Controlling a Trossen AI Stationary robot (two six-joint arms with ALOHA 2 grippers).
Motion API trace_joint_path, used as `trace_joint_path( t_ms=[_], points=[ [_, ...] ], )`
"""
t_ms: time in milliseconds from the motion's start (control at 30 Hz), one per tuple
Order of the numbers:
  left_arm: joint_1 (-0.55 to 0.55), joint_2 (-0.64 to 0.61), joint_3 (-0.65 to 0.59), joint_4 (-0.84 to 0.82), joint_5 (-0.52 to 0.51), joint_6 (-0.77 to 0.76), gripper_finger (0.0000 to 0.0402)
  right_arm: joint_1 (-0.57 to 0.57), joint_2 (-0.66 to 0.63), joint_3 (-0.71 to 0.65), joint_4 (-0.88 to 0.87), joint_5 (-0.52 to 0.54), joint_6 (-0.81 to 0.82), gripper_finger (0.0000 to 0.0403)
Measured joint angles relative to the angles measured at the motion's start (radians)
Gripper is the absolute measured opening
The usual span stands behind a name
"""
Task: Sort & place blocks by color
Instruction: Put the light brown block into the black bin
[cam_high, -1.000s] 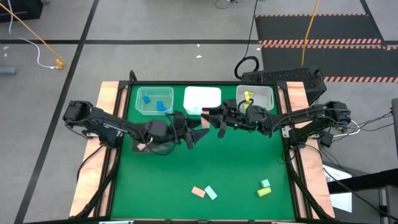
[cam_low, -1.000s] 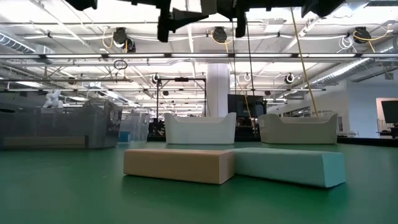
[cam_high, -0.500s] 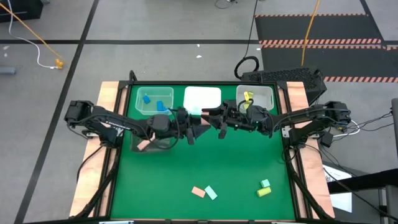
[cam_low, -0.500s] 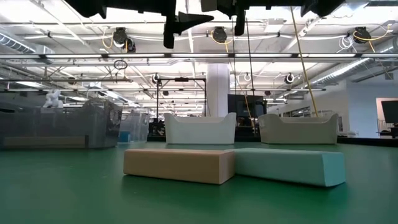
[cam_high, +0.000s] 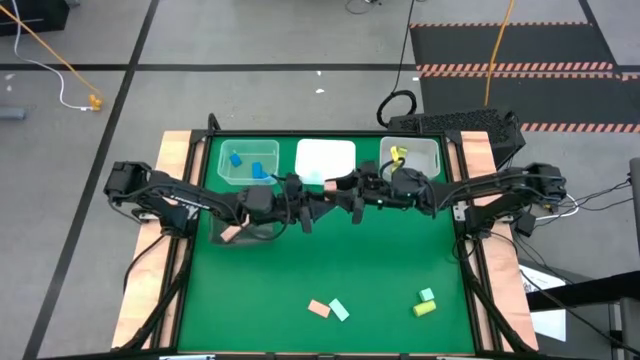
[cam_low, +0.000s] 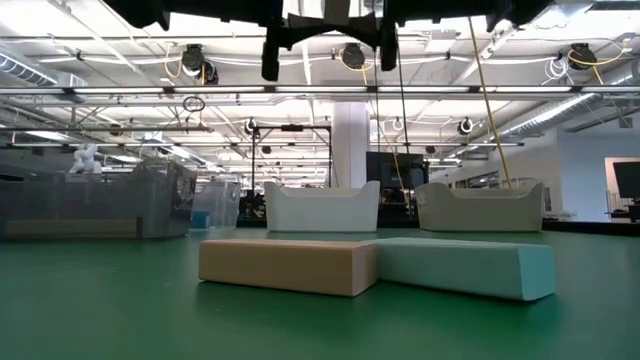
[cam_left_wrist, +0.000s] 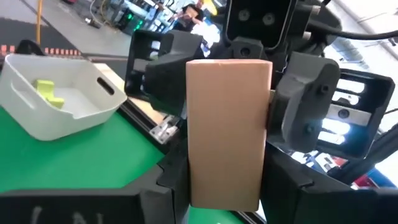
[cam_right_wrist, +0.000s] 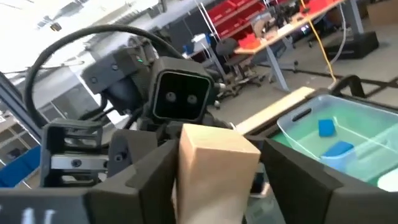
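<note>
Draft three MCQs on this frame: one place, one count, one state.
1. Blue blocks lie:
A in the left-side bin
B in the middle bin
C on the mat

2. Blocks along the mat's near edge:
A two
B four
C six

3. Pink block is:
A on the mat
B in a bin
C held aloft

A: the blue shows inside that bin.
B: the high view shows two pairs there.
C: it hangs between the left tool and the right tool.

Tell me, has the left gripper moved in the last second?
Hardly. In the high view the left gripper has stayed below the white bin, meeting the right gripper.
</note>
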Motion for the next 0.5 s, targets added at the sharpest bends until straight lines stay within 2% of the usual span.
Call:
trace_joint_path(
  t_ms=[300, 500],
  points=[
    [-0.011, -0.002, 0.0, -0.085, -0.006, -0.093, 0.0137, -0.047, -0.151, -0.001, -0.275, -0.044, -0.005, 0.0259],
    [-0.009, -0.016, 0.0, -0.274, -0.025, -0.215, 0.0136, -0.051, -0.293, -0.002, -0.683, -0.066, 0.008, 0.0255]
  ],
)
